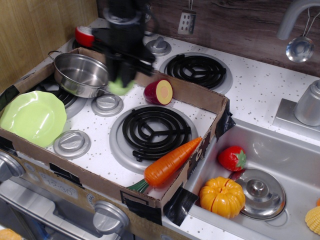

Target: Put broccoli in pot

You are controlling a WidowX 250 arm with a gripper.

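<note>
My black gripper (121, 80) hangs above the stove, just right of the steel pot (81, 74), and is shut on the pale green broccoli (120, 87), which pokes out below the fingers. The image of the arm is motion-blurred. The shiny pot with wire loop handles sits at the back left of the cardboard tray, empty. The broccoli is held in the air near the pot's right rim, not over its middle.
A lime-green plate (32, 116) lies at the left. A cut purple-red vegetable (158, 92) and an orange carrot (170, 161) lie in the cardboard tray (200, 97). The sink at the right holds a strawberry (232, 158), a pumpkin (222, 196) and a steel lid (261, 193).
</note>
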